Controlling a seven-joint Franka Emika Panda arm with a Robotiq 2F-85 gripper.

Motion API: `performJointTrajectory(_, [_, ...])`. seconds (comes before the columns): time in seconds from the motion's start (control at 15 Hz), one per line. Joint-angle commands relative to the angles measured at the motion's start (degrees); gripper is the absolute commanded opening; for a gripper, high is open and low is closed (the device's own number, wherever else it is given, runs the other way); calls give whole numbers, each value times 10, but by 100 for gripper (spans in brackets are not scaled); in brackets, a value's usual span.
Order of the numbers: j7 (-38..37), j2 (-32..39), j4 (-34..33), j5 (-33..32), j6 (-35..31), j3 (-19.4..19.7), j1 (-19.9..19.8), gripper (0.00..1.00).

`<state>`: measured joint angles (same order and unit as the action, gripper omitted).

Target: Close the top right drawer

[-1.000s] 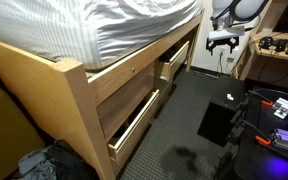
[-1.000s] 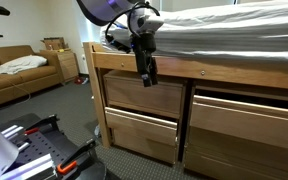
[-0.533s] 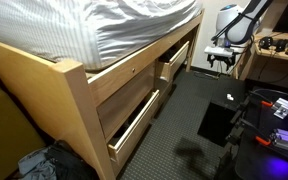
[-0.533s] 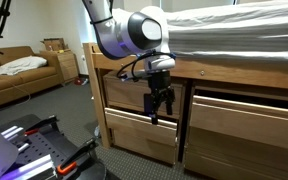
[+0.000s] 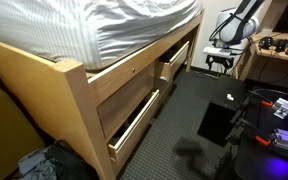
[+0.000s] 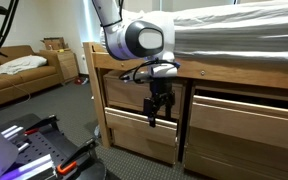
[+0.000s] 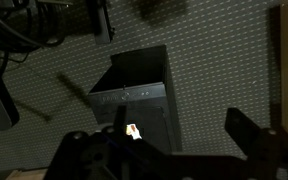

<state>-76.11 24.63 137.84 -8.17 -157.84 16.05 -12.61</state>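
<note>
Light wood made up the bed frame (image 5: 79, 90), and the top right drawer (image 5: 173, 62) sat at its far end under the striped mattress (image 5: 114, 25), its front seeming to stand a little out from the frame. Your gripper (image 6: 152, 120) hung pointing down in front of the bed frame, apart from it. In the wrist view its jaws were released, spread wide around nothing. Beneath lay grey carpet (image 7: 214, 60) and a dark box (image 7: 134, 90); the pale strip across it was too blurred to read.
</note>
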Motion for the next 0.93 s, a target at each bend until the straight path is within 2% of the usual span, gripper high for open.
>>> performJointTrajectory(0.0, [63,32,-17,99,-68,-37,-11,100])
performJointTrajectory(0.13, [144,47,-28,174,-132,-95,-43,100])
performJointTrajectory(0.33, [275,83,-60,227,-183,-166,-88,100])
performJointTrajectory(0.4, [294,94,-69,200,-198,-210,-138,100])
performJointTrajectory(0.47, [342,105,-84,211,-198,-257,-183,100])
performJointTrajectory(0.53, [356,121,-101,256,-183,-234,-159,100])
performJointTrajectory(0.6, [312,131,-115,277,-165,-170,-105,100])
performJointTrajectory(0.67, [345,100,-82,289,-179,-201,-118,100])
performJointTrajectory(0.87, [339,127,-108,300,-173,-167,-102,100])
